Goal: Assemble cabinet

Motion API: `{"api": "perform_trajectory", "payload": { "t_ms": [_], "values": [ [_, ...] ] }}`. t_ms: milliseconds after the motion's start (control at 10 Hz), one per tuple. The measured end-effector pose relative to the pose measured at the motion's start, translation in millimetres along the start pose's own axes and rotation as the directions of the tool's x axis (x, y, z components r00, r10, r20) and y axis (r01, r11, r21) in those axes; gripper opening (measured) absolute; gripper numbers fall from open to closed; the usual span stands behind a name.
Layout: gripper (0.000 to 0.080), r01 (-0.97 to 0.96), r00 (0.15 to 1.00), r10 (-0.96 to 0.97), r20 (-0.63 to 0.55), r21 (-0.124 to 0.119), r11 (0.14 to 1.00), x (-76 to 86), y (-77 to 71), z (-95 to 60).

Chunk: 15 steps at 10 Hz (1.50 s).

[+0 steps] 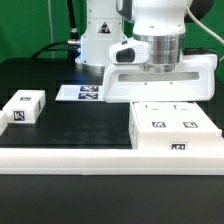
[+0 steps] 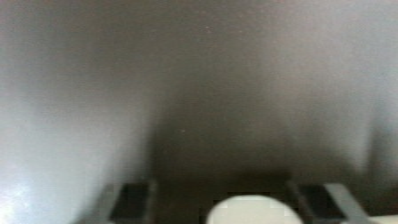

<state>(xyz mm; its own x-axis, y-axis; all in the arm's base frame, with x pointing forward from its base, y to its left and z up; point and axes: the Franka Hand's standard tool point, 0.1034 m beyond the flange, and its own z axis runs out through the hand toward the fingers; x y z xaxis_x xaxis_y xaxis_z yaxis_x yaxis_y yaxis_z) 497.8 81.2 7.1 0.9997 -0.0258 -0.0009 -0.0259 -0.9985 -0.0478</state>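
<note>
We see the end effector (image 1: 160, 95) low behind the cabinet (image 1: 176, 132), which lies on the worktop (image 1: 70, 125) just in front of it, long axis across the exterior view. It is about half open and holds nothing yet.

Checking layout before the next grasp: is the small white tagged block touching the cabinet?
Apart. The exterior view shows a wide stretch of black table between the small block and the cabinet.
</note>
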Motion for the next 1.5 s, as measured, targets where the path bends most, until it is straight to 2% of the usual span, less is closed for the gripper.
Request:
{"api": "perform_trajectory", "payload": {
  "t_ms": [100,600,1100,1500],
  "values": [
    [0.0215,0.000,1.000,0.000,0.000,0.000,1.000,0.1,0.0,0.0],
    [0.0215,0.002,1.000,-0.002,0.000,0.000,1.000,0.1,0.0,-0.2],
    [0.0215,0.011,1.000,-0.011,0.022,-0.002,1.000,2.9,0.3,-44.7],
    [0.0214,0.011,1.000,-0.011,0.024,-0.002,1.000,1.4,0.6,-41.5]
  ]
}}
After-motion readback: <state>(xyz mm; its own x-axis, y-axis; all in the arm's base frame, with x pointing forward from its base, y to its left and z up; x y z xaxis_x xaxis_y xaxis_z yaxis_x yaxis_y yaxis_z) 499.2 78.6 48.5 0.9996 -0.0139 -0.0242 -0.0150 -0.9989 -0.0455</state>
